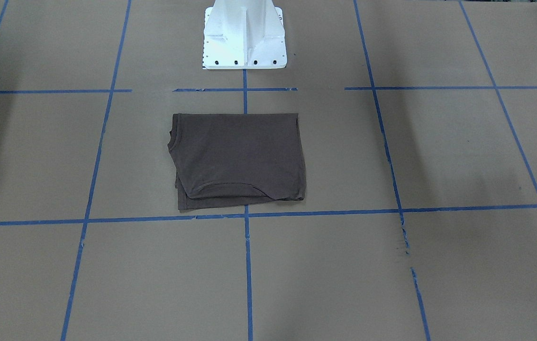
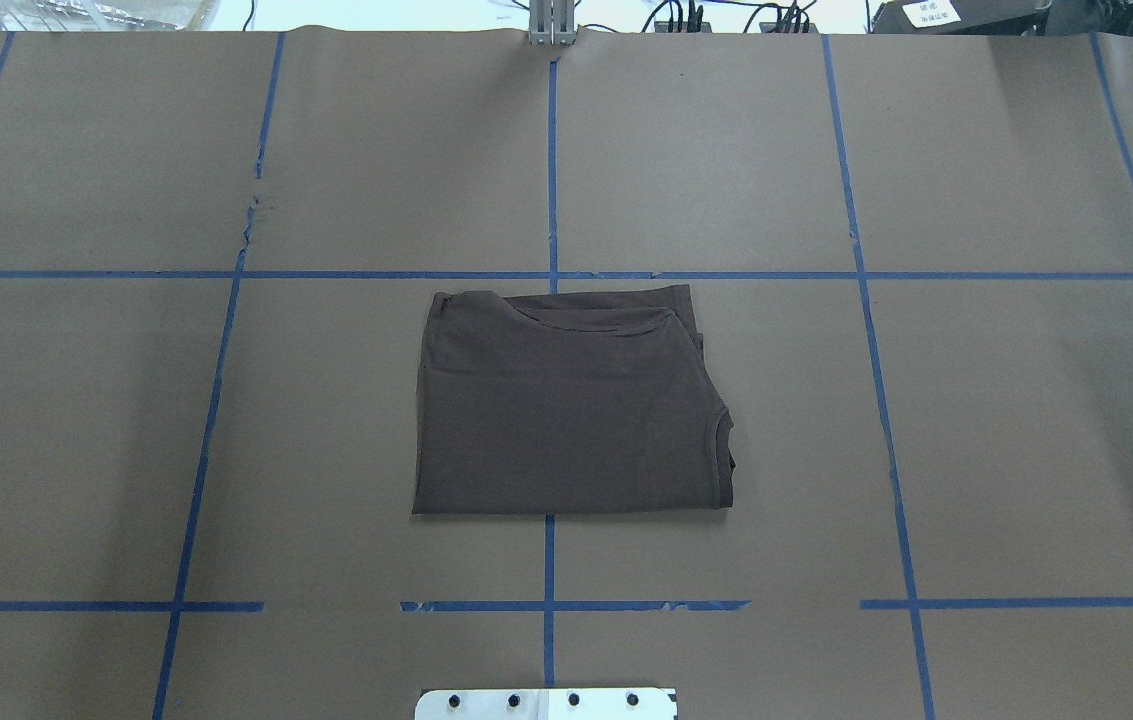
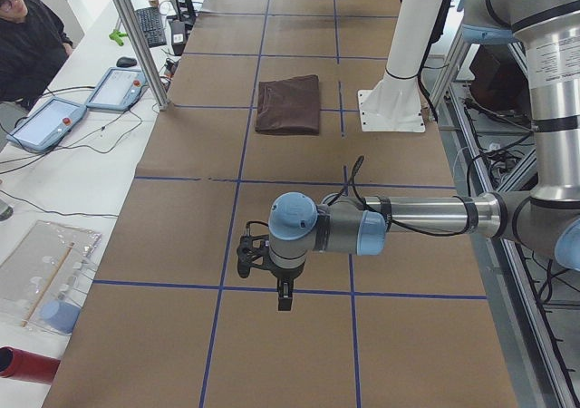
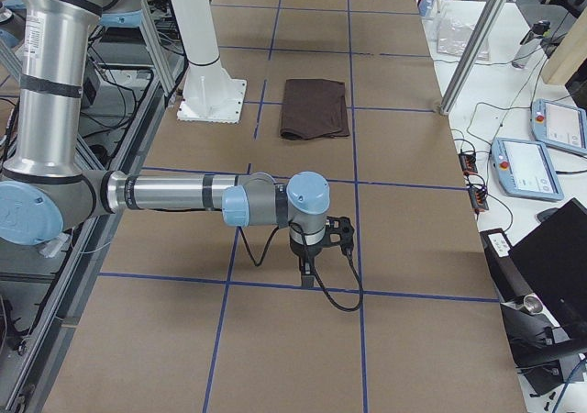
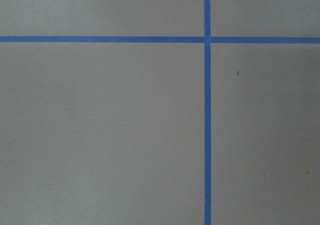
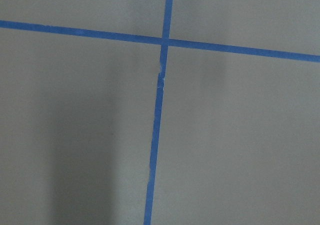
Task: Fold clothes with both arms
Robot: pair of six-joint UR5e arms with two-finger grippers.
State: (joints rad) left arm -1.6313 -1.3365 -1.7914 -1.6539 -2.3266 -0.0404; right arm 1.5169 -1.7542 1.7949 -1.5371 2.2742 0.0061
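Note:
The dark brown-grey T-shirt [image 1: 240,156] lies folded into a flat rectangle on the brown paper in front of the pedestal. It also shows in the overhead view [image 2: 566,405] and both side views [image 3: 288,105] [image 4: 315,108]. No arm touches it. My left gripper [image 3: 284,295] hangs over the table far from the shirt, pointing down. My right gripper [image 4: 307,271] hangs likewise at the other end. Both show only in side views, so I cannot tell whether they are open or shut. The wrist views show only paper and blue tape.
Blue tape lines [image 2: 551,170] grid the brown paper. The white pedestal base [image 1: 244,38] stands behind the shirt. An operator [image 3: 27,36] sits by teach pendants [image 3: 113,88] at the far table edge. An aluminium post [image 3: 136,36] stands there; the same pendants [image 4: 527,167] show in the right view.

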